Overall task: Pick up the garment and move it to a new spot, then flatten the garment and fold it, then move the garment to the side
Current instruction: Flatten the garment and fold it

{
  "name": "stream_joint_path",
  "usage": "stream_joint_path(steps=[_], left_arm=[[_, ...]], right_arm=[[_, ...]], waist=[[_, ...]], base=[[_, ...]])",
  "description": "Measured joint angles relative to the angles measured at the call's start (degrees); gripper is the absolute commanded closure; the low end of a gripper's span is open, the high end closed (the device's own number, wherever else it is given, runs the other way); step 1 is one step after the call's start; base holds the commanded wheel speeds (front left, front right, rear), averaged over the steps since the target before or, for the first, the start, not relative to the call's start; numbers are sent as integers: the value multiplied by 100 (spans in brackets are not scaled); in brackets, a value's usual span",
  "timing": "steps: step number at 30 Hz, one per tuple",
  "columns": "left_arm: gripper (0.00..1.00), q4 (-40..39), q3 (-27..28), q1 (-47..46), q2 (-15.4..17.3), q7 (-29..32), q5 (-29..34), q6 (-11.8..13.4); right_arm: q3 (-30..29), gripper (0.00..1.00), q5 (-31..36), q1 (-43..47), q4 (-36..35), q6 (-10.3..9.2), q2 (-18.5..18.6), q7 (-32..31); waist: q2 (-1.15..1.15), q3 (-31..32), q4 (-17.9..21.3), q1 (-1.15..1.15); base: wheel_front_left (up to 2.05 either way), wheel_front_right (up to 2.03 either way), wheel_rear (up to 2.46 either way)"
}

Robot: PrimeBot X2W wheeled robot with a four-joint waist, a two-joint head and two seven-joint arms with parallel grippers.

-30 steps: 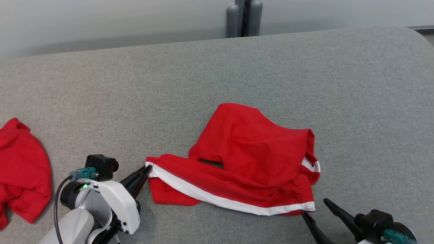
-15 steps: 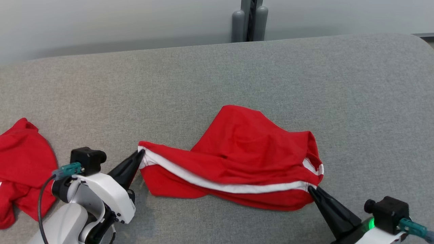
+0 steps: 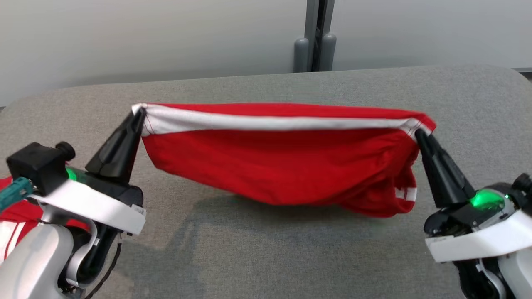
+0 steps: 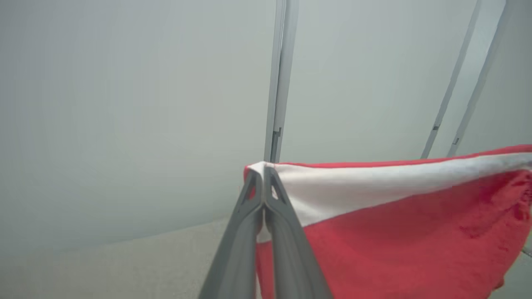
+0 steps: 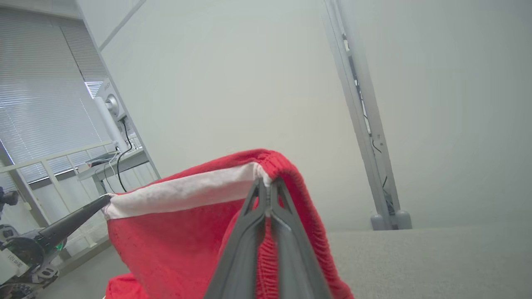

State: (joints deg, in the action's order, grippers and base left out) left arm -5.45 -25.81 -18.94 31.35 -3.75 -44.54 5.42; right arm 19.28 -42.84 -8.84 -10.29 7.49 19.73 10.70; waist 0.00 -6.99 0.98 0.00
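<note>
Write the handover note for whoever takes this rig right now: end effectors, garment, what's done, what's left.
Left end effector: shut on the garment, at the left end of its white band.
Right end effector: shut on the band's right end.
Garment: stretched between them above the grey table, its bulk sagging at the right.
Done: pickup.
Left: set it down at a new spot, flatten, fold, move aside.
A second red garment lies at the table's left.
</note>
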Motion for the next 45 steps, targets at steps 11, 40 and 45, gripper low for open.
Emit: stream_joint_path(steps=[11,40,45], left_arm=[[100,-1678,673,-720,155,-122,218,536],[100,3664,116,-5033,-1105,12,153,-861],[100,5042,110,-5806,-1363,-436,155,-1102]], right_arm=[[-776,100,-67,-935,-190,0,-398,-115],[232,100,385,-5698,4656,1,-892,-13],[244,100,506,-6605,5903,2,-1143,345]], waist=[[0,189,-151,0],[0,-1070,-157,0],[0,-1342,-187,0]], base=[[0,0,0],[0,0,0],[0,0,0]])
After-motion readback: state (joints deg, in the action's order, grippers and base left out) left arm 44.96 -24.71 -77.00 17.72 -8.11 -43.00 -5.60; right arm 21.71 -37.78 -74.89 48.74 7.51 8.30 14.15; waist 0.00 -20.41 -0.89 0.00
